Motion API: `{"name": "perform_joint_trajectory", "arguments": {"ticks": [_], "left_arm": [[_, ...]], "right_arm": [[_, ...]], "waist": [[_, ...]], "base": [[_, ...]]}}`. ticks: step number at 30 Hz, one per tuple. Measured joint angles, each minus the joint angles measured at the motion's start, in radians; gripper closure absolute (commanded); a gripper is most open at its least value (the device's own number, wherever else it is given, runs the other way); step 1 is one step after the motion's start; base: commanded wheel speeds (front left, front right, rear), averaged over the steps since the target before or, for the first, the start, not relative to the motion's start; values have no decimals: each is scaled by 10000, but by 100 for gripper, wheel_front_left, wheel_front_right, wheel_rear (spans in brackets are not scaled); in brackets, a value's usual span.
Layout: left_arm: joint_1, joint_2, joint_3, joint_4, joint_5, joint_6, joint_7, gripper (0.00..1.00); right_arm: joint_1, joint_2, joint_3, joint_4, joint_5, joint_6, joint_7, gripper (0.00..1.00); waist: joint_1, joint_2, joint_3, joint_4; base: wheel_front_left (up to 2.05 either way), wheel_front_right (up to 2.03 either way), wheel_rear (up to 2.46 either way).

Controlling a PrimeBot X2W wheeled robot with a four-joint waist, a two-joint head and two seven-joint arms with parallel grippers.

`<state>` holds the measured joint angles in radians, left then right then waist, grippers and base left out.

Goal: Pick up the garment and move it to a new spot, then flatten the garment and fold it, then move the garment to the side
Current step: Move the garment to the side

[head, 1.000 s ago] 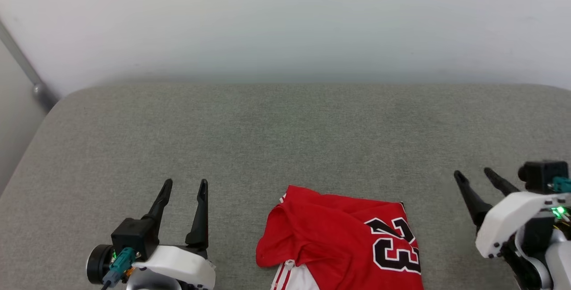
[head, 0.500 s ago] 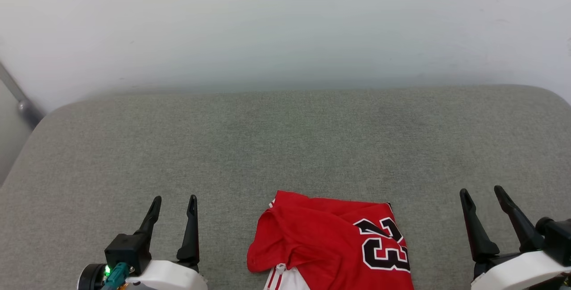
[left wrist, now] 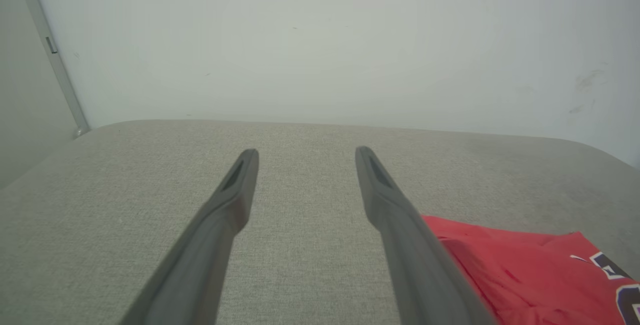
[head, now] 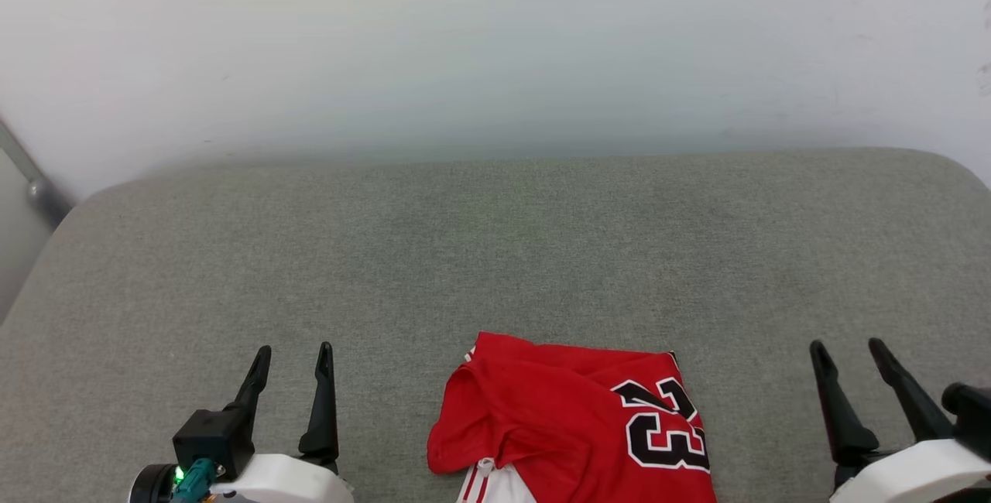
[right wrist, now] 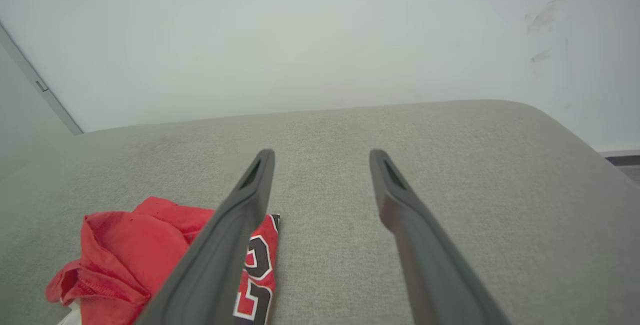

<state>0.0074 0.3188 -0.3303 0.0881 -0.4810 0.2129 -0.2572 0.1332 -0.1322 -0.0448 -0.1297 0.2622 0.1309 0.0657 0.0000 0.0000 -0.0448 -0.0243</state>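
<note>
Garment [head: 573, 426] lies between left fingers [head: 322, 410] and right fingers [head: 834, 402], both spread, empty.

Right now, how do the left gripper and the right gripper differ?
The left gripper sits left of the garment, the right gripper right of it. The left gripper's fingers lean rightward up the head view; the right gripper's lean leftward. Both are open, empty and clear of the garment.

Red garment [head: 573, 426] lies crumpled — "23" facing up.
</note>
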Motion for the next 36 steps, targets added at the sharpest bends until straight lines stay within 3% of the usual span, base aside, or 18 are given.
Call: {"name": "perform_joint_trajectory", "arguments": {"ticks": [8,12,16,20,22,23,32,33,34,35,36], "left_arm": [[6,-167,178,-65,8,58,-17,0],[-6,-234,345,-155,59,13,-29,0],[-48,-345,495,-299,213,-31,-31,0],[-76,-466,523,-431,399,-105,-46,0],[-108,-497,552,-479,472,-178,-58,0],[-267,-614,546,-506,564,-244,-58,0],[-829,-805,495,-353,773,-598,-58,0],[-865,-807,514,-326,809,-633,-58,0],[-895,-815,543,-314,821,-637,-58,0],[-921,-826,560,-305,826,-652,-58,0],[-938,-848,579,-291,853,-685,-58,0]], "right_arm": [[3,-362,-1563,928,1200,0,1547,0],[-329,-899,-2608,2021,2309,-4,3210,0],[-653,-1183,-3001,3024,3304,-2,5342,0],[-993,-771,-3325,3707,4481,-13,7511,0],[-1267,-261,-3407,3866,5066,-13,8399,0],[-1641,430,-3386,3985,5772,-13,9233,0],[-2772,746,-2832,5333,7083,2,9329,0],[-2861,746,-2698,5471,7221,4,9327,38],[-2934,748,-2583,5553,7317,6,9288,62],[-2989,750,-2445,5614,7356,6,9235,95],[-3018,754,-2316,5657,7417,6,9189,100]], "waist": [[0,0,43,125],[0,0,100,283],[0,0,190,509],[0,0,341,769],[0,0,488,868],[0,0,741,1010],[0,0,1457,1473],[0,0,1512,1513],[1,0,1561,1543],[1,0,1601,1563],[0,0,1626,1579]], "base": [[0,0,0],[0,0,0],[0,0,0],[0,0,0],[0,0,0],[0,0,0],[0,0,0],[0,0,0],[0,0,0],[0,0,0],[0,0,0]]}}
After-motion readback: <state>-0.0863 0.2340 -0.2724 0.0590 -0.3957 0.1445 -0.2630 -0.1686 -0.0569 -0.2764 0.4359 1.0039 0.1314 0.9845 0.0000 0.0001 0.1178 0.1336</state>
